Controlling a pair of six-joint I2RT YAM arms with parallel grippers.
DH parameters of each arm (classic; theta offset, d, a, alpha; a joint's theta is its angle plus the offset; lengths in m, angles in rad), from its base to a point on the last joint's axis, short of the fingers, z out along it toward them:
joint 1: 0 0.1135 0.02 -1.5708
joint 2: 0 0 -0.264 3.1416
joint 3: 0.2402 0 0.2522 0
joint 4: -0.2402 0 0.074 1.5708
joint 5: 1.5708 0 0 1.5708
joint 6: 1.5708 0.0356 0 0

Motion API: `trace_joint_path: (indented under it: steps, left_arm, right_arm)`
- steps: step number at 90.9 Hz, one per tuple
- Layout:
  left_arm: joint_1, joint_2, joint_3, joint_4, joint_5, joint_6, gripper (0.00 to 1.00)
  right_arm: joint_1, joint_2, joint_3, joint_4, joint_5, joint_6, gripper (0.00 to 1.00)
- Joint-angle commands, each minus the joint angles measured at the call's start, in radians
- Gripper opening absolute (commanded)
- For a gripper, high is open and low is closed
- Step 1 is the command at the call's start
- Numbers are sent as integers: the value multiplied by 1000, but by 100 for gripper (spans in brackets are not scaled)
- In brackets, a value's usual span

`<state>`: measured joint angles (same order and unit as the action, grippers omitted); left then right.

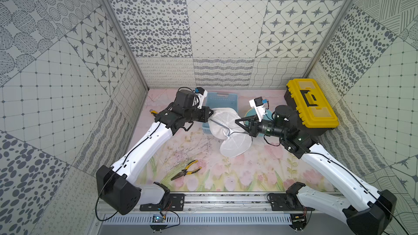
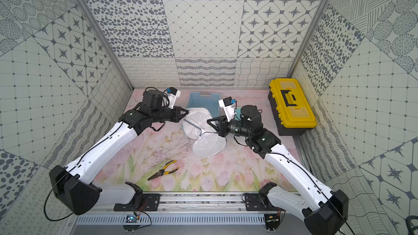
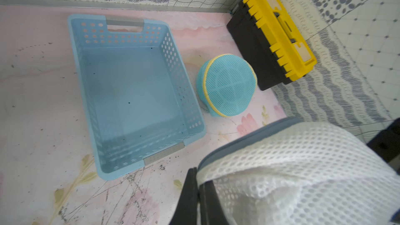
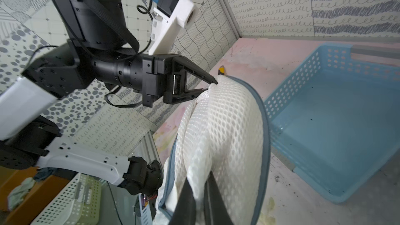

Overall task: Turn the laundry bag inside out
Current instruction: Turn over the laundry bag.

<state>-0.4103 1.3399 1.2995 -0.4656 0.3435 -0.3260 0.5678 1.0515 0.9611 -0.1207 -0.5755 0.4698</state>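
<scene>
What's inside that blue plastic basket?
The blue basket looks empty in the left wrist view: bare floor, a few dark specks. From above, the white laundry bag covers its near end.

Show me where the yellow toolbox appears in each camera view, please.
Top views: the yellow toolbox stands at the table's far right, by the wall.
Left wrist view: upper right, beside the small teal mesh bag.
Right wrist view: not in it.
Shared landmark: the blue basket.

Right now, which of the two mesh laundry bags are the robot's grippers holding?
The white mesh laundry bag with grey trim, pinched by the left gripper and right gripper. The round teal mesh bag with yellow trim sits untouched beside the blue basket.
</scene>
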Motion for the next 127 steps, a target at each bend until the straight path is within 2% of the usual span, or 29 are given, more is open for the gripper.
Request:
trace_joint_path:
  steps: [1, 10, 18, 21, 27, 34, 40, 44, 62, 67, 75, 99, 111, 118, 127]
  left_arm:
    - [34, -5, -36, 60, 202, -126, 0]
    - [53, 28, -50, 121, 305, -212, 0]
    - [72, 25, -104, 211, 340, -295, 0]
    - [79, 23, -111, 218, 338, -309, 11]
    - [93, 4, -135, 258, 348, -335, 27]
    - [104, -34, -153, 276, 327, -352, 54]
    - [110, -65, -144, 248, 287, -342, 68]
    - [111, -84, -134, 227, 258, -335, 73]
    - [113, -159, -103, 60, -64, -328, 76]
    - [115, -184, -127, 63, -110, -339, 78]
    - [116, -210, -165, 82, -117, -352, 80]
    - [143, -238, -211, 159, -31, -350, 82]
    - [148, -243, -305, 432, 243, -438, 80]
    - [90, -205, -316, 511, 325, -464, 79]
    - [-36, -174, -290, 486, 277, -397, 79]
  right_arm:
    - [-18, -17, -16, 426, -68, 152, 0]
    - [-19, -8, -50, 627, -125, 189, 0]
    - [-19, -39, -68, 686, -67, 183, 0]
    - [-18, -48, -50, 641, -17, 166, 0]
    - [-8, -47, 9, 475, 63, 97, 0]
    - [23, -36, 70, 306, 155, 18, 0]
    - [56, -19, 98, 198, 223, -32, 0]
    - [73, -6, 105, 159, 285, -50, 0]
    - [144, 60, 181, -18, 594, -119, 0]
    - [153, 77, 202, -45, 652, -123, 0]
    - [159, 90, 208, -27, 689, -120, 0]
    - [165, 112, 235, -17, 794, -122, 0]
    - [165, 114, 223, 13, 798, -92, 0]
    - [165, 134, 225, 31, 789, -68, 0]
    - [171, 164, 232, 50, 785, -45, 0]
